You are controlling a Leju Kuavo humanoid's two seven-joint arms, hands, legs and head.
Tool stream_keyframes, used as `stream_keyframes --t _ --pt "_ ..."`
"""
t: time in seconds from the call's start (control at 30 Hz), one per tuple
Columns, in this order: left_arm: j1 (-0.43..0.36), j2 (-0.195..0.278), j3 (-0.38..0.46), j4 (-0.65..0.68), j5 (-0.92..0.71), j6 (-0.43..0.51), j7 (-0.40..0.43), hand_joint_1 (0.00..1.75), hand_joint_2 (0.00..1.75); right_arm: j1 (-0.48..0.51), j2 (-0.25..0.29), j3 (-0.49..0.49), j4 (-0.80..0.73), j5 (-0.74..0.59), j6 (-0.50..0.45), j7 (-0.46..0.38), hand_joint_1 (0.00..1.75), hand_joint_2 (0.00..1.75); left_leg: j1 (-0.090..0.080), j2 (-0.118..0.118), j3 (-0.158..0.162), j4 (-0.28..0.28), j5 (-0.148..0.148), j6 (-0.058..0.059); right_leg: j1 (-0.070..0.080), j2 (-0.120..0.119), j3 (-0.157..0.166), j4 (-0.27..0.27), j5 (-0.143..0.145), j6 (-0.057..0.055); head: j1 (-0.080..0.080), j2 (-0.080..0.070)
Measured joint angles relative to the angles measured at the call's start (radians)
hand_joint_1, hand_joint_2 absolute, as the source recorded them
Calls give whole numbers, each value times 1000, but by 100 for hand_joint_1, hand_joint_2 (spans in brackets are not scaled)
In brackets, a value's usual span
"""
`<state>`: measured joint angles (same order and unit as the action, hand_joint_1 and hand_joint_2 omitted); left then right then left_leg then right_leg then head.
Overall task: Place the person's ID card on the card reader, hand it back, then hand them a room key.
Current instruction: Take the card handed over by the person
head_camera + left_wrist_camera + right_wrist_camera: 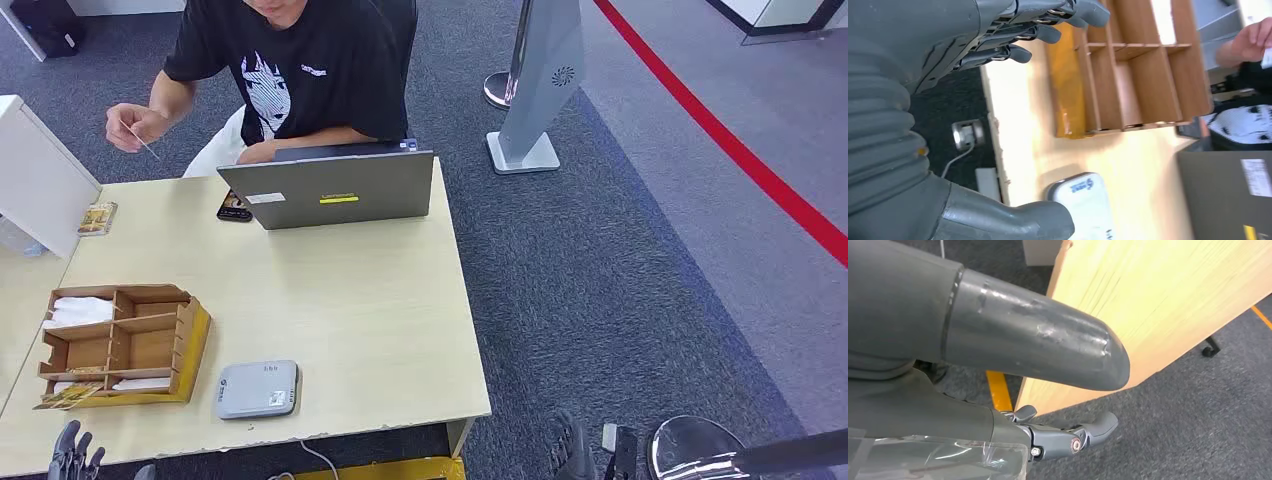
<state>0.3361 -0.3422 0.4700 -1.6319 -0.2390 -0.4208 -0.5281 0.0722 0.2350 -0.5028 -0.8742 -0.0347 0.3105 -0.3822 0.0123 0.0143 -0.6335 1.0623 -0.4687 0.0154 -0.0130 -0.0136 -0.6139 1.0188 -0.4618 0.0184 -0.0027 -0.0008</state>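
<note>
Grey carpet with a red barrier belt (740,150) surrounds the pale wood desk (370,300) you see from the head view, where a person (300,70) in a black printed T-shirt sits behind a grey laptop (335,190). Their raised hand (135,125) pinches the ID card (147,148), held edge-on above the desk's far left corner, so its face cannot be read. The grey card reader (258,389) lies near the desk's front edge, just right of the wooden organizer (120,345); its small logo is too small for you to read. A yellow sticker on the laptop lid is likewise illegible. A phone (233,206) lies partly hidden behind the laptop.

Your left hand (72,455) sits low at the front-left corner, cut off by the frame; the left wrist view shows its fingers (1048,32) spread and holding nothing, in front of the organizer. Your right hand (568,448) hangs beside the desk's right corner; the right wrist view shows its fingers (1073,437) loose and empty over carpet.
</note>
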Motion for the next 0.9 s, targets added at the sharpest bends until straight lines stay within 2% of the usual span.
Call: stream_keyframes --t 0.17,0.3,0.37,0.43,0.53,0.6,0.67,0.73,0.8,0.9 --pt "0 9 -11 -14 -7 6 -34 0 175 -11 -13 73 30 -49 -50 18 0 0 0 0 0 0 0 0 0 0 0 0 0 0 0 0" --pt "1 17 -27 -41 -65 70 -78 0 175 -25 -32 126 66 -94 -113 65 0 0 0 0 0 0 0 0 0 0 0 0 0 0 0 0" --pt "1 27 -42 -60 -131 152 -81 0 175 -33 -40 153 79 -122 -129 79 0 0 0 0 0 0 0 0 0 0 0 0 0 0 0 0" --pt "-4 50 -78 -87 -233 289 -48 0 175 -48 -50 191 97 -171 -148 107 0 0 0 0 0 0 0 0 0 0 0 0 0 0 0 0" --pt "-29 121 -162 -123 -373 492 52 0 175 -77 -66 255 128 -223 -196 154 0 0 0 -1 1 0 1 0 0 -1 0 0 0 -1 0 0" --pt "-59 198 -225 -135 -506 616 156 0 175 -93 -78 298 149 -241 -222 183 0 87 1 -1 2 0 2 -2 0 -1 -1 1 1 -1 0 0" --pt "-110 285 -288 -139 -656 683 272 0 87 -103 -90 339 166 -258 -227 198 0 175 1 -3 1 0 3 -3 1 -2 -1 1 1 -2 0 0" --pt "-183 371 -343 -132 -790 703 360 0 87 -113 -100 376 180 -270 -227 199 0 175 1 -4 1 0 4 -4 1 -3 -1 2 2 -3 0 0" --pt "-233 421 -371 -119 -856 706 395 0 175 -119 -106 398 190 -277 -227 193 0 175 1 -4 1 0 5 -5 1 -3 -1 3 2 -4 0 0" --pt "-243 431 -376 -116 -866 707 399 0 175 -120 -107 402 193 -279 -227 191 0 175 1 -4 1 0 5 -5 1 -3 -1 3 2 -5 0 0"
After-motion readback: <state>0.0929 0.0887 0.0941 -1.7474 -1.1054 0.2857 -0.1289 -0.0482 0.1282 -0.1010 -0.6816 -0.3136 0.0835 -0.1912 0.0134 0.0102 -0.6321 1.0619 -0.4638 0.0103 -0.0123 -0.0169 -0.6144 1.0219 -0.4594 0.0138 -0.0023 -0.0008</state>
